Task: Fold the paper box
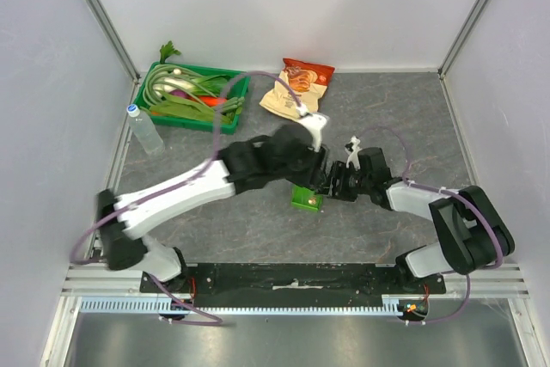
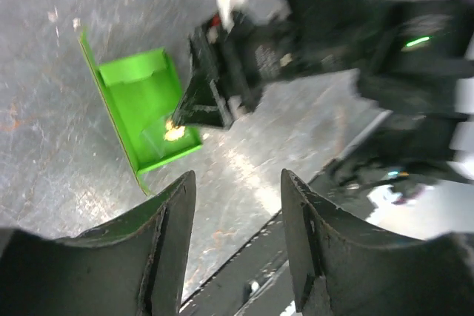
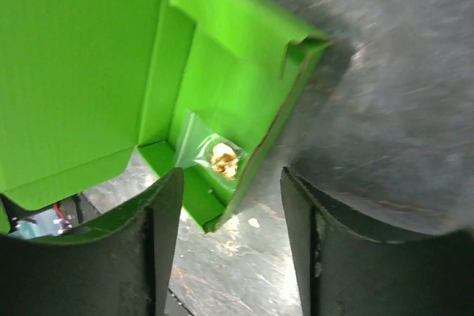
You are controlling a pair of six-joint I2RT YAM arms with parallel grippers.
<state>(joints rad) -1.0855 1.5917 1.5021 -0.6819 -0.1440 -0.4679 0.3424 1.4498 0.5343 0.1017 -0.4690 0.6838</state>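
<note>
The lime-green paper box (image 1: 307,200) lies open on the grey table in the middle, near the front. In the left wrist view the box (image 2: 137,105) has its flaps up and a small clear-wrapped golden item (image 2: 174,134) inside. My right gripper (image 1: 333,185) is at the box's right side, open; in its own view (image 3: 229,209) the box's corner (image 3: 222,109) sits just beyond the open fingertips. My left gripper (image 1: 320,164) hovers over the same spot, open and empty (image 2: 237,209), with the box ahead and to its left. The right gripper's black body (image 2: 215,90) is close to the box's edge.
A dark green tray of vegetables (image 1: 193,96) stands at the back left, with a clear water bottle (image 1: 144,129) beside it. A beige-and-red snack bag (image 1: 296,86) lies at the back centre. A black mounting rail (image 1: 292,277) runs along the near edge. White walls enclose three sides.
</note>
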